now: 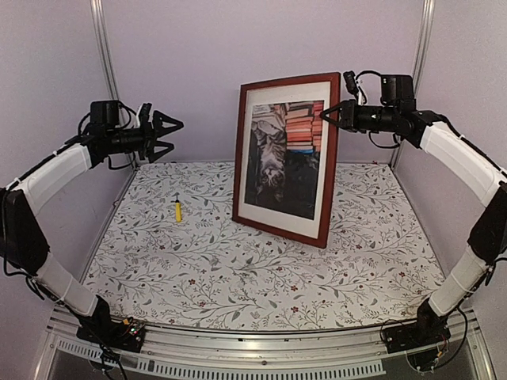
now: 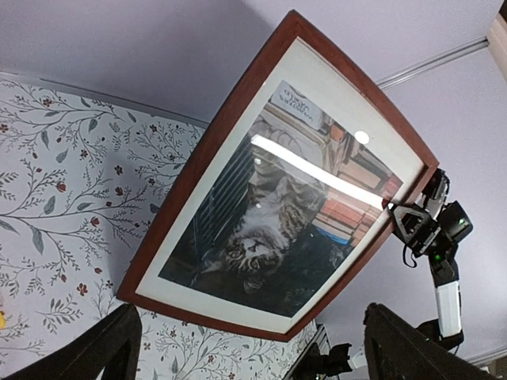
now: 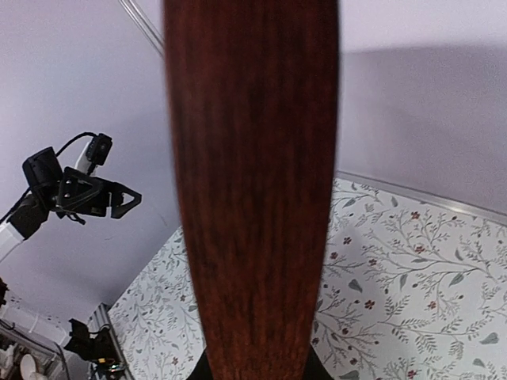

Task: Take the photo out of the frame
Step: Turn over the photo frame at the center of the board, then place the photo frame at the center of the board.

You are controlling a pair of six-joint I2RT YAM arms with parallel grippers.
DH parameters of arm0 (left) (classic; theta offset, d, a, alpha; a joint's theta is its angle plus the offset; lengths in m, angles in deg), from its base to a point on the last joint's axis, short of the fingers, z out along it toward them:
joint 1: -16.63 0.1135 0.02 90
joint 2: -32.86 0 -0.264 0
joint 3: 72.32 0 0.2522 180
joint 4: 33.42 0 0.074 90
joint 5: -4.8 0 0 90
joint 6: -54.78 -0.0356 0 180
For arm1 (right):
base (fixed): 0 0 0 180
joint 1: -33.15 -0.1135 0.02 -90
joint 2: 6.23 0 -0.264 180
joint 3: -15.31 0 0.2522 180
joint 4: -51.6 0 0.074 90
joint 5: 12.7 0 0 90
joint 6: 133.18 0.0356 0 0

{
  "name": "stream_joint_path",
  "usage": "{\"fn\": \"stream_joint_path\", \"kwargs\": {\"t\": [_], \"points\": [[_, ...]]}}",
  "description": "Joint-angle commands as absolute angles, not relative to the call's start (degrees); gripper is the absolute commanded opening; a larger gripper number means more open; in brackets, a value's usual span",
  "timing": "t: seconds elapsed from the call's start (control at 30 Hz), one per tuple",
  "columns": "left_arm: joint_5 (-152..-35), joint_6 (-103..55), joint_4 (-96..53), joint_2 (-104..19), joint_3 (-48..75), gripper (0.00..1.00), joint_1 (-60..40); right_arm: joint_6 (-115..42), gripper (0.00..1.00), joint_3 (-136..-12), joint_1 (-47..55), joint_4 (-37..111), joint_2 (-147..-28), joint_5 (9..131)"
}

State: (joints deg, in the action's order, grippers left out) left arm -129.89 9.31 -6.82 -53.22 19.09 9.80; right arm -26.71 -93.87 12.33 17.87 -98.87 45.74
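1. Top external view: the thin rectangular frame of dark reddish-brown wood (image 1: 327, 182) stands on its lower edge on the floral-patterned tabletop (image 1: 238, 277), picture upside down.
2. The right gripper (image 1: 329, 112) pinches the frame's upper right rail; I judge this grip is what props it upright.
3. The white-bordered print of a tabby cat among red-orange books (image 1: 283, 154) sits inside the frame, not yet removed.
4. The left gripper (image 1: 176, 134) hangs spread, well apart to the left, facing the frame; apparently free to work.

Plain lilac walls (image 1: 198, 47) enclose the worktop (image 1: 238, 277), whose white cloth (image 1: 356, 261) bears grey leafy vines and small red flowers. Aluminium posts (image 1: 101, 47) stand at the back corners.
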Motion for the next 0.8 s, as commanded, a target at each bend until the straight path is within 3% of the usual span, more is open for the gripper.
{"fn": "stream_joint_path", "kwargs": {"t": [0.0,0.33,0.77], "points": [[-131.38,7.05,-6.55,-52.56,17.07,0.99,10.13,-15.20,0.00,-88.90,14.31,24.97,-98.92,24.60],[-131.46,5.12,-8.02,-52.87,6.84,0.99,8.52,-1.77,0.00,-74.69,19.27,42.62,-107.70,12.58],[-128.30,7.09,-16.21,-55.26,-6.25,0.99,2.30,-3.29,0.00,-82.12,20.96,43.57,-131.72,7.04]]}}
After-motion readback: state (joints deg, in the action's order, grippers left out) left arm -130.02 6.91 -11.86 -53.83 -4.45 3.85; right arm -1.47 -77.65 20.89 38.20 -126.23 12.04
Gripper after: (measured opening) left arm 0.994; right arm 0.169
